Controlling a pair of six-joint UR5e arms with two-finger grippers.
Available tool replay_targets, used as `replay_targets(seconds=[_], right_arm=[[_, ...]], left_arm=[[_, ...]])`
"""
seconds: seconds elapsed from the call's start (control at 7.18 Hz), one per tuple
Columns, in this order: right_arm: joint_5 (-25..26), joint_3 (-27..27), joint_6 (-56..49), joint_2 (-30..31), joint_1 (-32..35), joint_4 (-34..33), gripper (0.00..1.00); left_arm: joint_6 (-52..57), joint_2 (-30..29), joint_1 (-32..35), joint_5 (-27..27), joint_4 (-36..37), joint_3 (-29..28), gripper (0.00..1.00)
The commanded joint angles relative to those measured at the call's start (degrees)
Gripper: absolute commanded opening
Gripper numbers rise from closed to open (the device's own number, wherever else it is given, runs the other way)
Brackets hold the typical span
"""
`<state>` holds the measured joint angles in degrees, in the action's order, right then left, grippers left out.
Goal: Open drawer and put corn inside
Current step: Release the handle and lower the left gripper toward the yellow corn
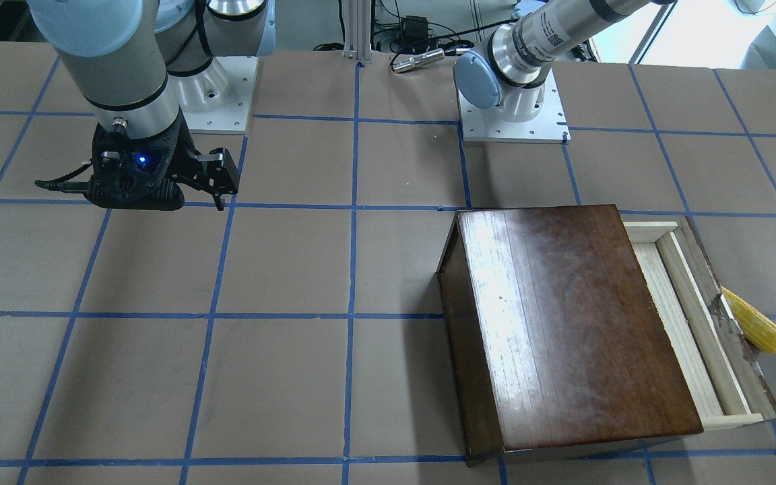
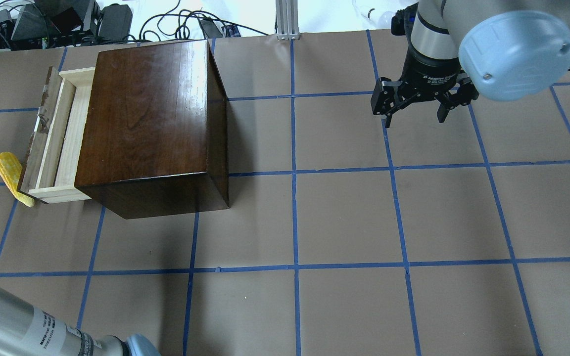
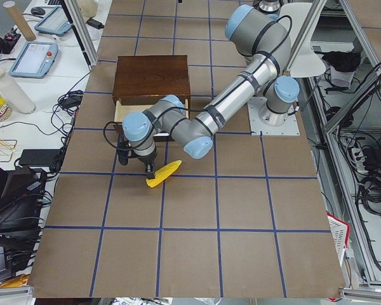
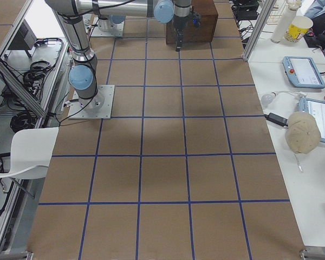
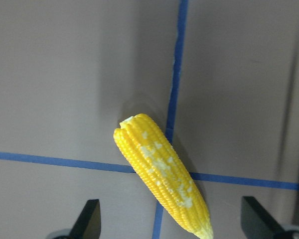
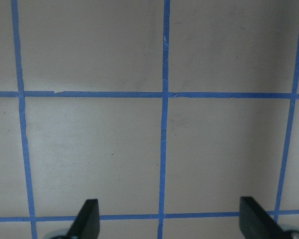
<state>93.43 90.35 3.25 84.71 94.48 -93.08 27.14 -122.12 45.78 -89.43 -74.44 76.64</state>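
Corn [image 1: 755,329] lies flat on the brown, blue-taped surface [image 1: 294,269] at the right edge of the front view. It is outside the drawer [image 1: 701,330], just beside the drawer's scuffed front panel. The drawer stands partly pulled out of the dark box [image 1: 576,323].

The front and overhead views catch only a dark sliver of the left claw at the frame edge. The left side view shows the whole left arm, stretched from its base past the box, with the wrist bent down over one end of the cob. The left wrist view shows the left claw [image 5: 172,221] spread wide, with a fingertip low in each corner and the cob's pointed end between them. I cannot tell whether they touch it.

The right claw [image 2: 414,120] is at the upper right of the overhead view, well apart from the box. It points down over the bare surface with its fingers wide apart and nothing between them.
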Motion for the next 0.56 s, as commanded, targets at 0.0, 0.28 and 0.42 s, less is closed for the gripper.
replay_targets(seconds=[0.0, 0.28, 0.42], right_arm=[[0.0, 0.0, 0.0, -0.1, 0.0, 0.0, 1.0], [0.0, 0.0, 0.0, 0.0, 0.0, 0.0, 1.0], [-0.1, 0.0, 0.0, -0.1, 0.0, -0.1, 1.0]], left_arm=[[-9.4, -0.4, -0.3, 0.1, 1.2, 3.1, 1.0], [-15.2, -1.5, -0.2, 0.3, 4.0, 5.7, 1.0], [-17.8, -2.8, 0.1, 0.2, 6.3, 6.5, 1.0]])
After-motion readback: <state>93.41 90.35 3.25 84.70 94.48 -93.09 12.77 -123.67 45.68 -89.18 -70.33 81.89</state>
